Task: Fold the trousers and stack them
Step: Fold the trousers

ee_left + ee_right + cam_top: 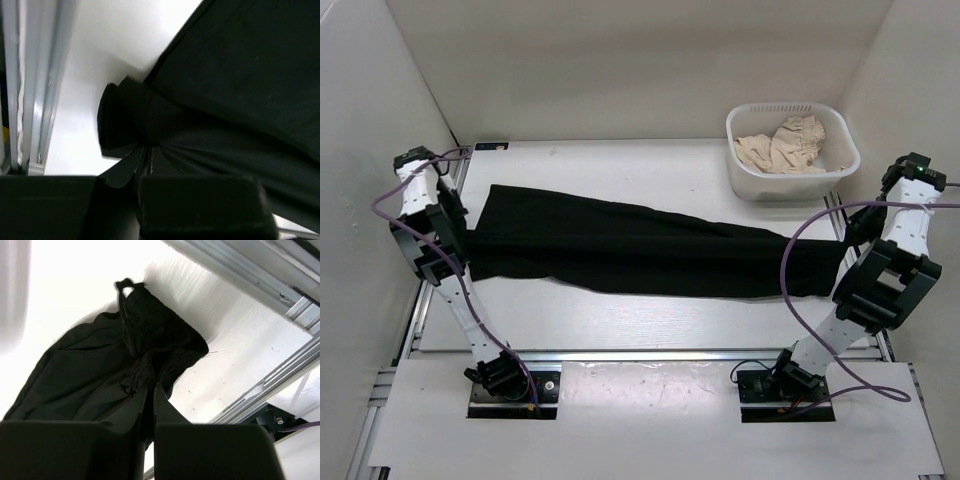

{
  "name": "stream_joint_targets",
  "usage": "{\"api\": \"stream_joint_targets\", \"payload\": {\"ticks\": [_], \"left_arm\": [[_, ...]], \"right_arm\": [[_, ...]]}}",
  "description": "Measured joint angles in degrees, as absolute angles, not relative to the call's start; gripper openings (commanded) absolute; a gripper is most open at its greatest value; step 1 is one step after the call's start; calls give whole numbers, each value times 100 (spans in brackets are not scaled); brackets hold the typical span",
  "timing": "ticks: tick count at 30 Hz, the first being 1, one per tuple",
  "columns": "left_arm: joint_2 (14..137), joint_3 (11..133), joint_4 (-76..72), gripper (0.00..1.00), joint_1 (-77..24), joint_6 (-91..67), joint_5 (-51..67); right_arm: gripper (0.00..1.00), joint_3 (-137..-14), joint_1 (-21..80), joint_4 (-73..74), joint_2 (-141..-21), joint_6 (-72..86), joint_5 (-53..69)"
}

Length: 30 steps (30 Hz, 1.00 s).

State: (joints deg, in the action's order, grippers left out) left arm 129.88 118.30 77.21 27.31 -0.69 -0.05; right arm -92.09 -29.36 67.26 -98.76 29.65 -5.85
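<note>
Both claws are clamped on cloth. My left claw (148,155) has its fingers together on a bunched fold at one end of the plain black soft-fabric long trousers (640,245). My right claw (150,390) pinches the gathered fabric at the other end, where a thin black loop of cord sticks up from the bunch.

The trousers lie stretched lengthwise across the middle of the white surface (620,325), from its left edge to its right edge. The wider end is at the left and the narrower end at the right. The two legs seem to be laid one on the other, though I cannot make out the seam between them. A white plastic basket (760,185) sits in the far right corner of the surface, well apart from the trousers, with a crumpled beige cloth (785,145) inside.

As I judge it, this is the spreading step: the garment is pulled out long and fairly flat, and the end-to-end fold has not yet been made. The next move calls for opening both claws and gripping each end again with the same claw. The cloth has to stay taut enough that the soft fabric does not sag or bunch in the middle. The edges should also line up before I let go.

No brand, label or writing can be read on the trousers, the basket or the surface.
</note>
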Motion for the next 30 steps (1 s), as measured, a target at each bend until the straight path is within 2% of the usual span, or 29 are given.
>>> {"api": "stream_joint_targets", "payload": {"ticks": [9,25,27,28,30], "left_arm": [[13227,12822,7236,14,2171,-75,-102],[13463,13133,6034,15,1643,-93,-497],[13511,13133,5841,31,1621,-86,-543],[13546,13148,5666,64,1612,-51,-692],[13686,13284,5321,86,1632,-19,-945]], "right_arm": [[0,-9570,-2895,6759,-10366,2985,-786],[1,-10018,-2633,6761,-11229,3065,-1177],[11,-10114,-2613,6757,-11314,3111,-1179],[32,-10165,-2606,6731,-11369,3103,-1275],[44,-10259,-2620,6602,-11474,3085,-1424]]}}
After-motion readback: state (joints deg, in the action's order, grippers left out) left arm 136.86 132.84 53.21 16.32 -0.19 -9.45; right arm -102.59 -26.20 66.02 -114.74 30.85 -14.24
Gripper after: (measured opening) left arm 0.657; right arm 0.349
